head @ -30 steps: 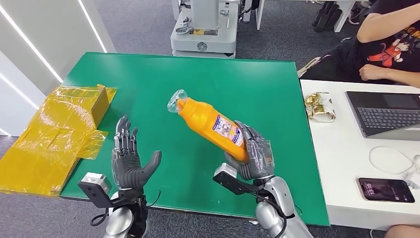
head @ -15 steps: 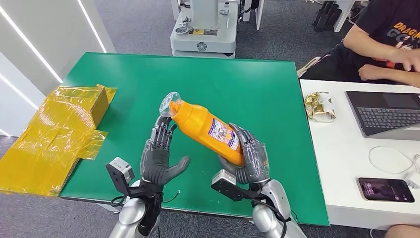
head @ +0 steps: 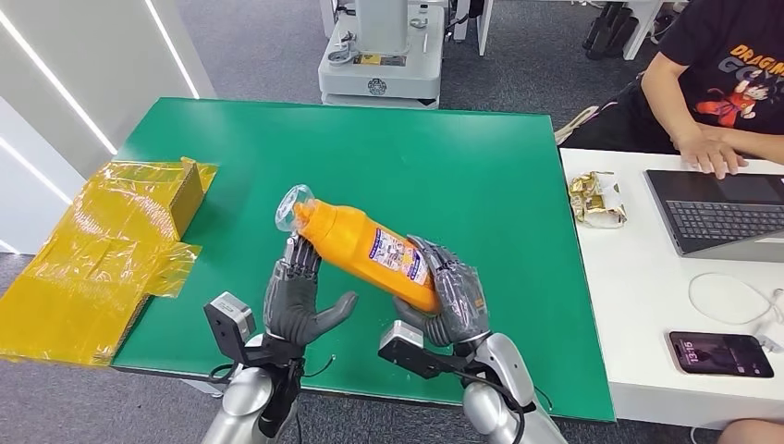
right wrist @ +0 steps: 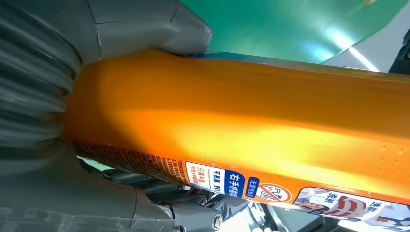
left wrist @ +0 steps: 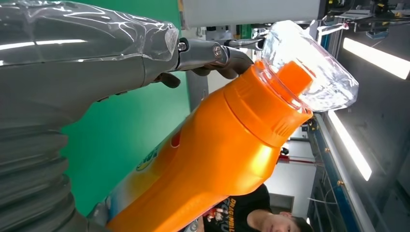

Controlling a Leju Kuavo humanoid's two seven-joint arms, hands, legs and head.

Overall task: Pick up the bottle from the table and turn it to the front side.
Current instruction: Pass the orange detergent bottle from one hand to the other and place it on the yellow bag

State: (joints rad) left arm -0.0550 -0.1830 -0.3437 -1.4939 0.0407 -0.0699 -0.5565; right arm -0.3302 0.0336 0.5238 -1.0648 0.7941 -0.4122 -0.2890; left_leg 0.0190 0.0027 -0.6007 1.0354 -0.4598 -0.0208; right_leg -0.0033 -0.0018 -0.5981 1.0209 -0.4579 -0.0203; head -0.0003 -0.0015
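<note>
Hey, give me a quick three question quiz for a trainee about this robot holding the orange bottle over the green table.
1. True or false: the orange bottle lies flat on the green table.
2. Which robot hand grips the bottle's base end? A left, B right.
3. Fill in: the bottle's cap is covered in clear ____.

Key: 1 false, it is lifted. 2 B, the right robot hand; the left robot hand is near the neck. 3 plastic.

An orange bottle (head: 362, 252) with a clear cap (head: 288, 207) is showing against the green table (head: 462, 157), beside yellow-wrapped boxes (head: 102, 254).
</note>
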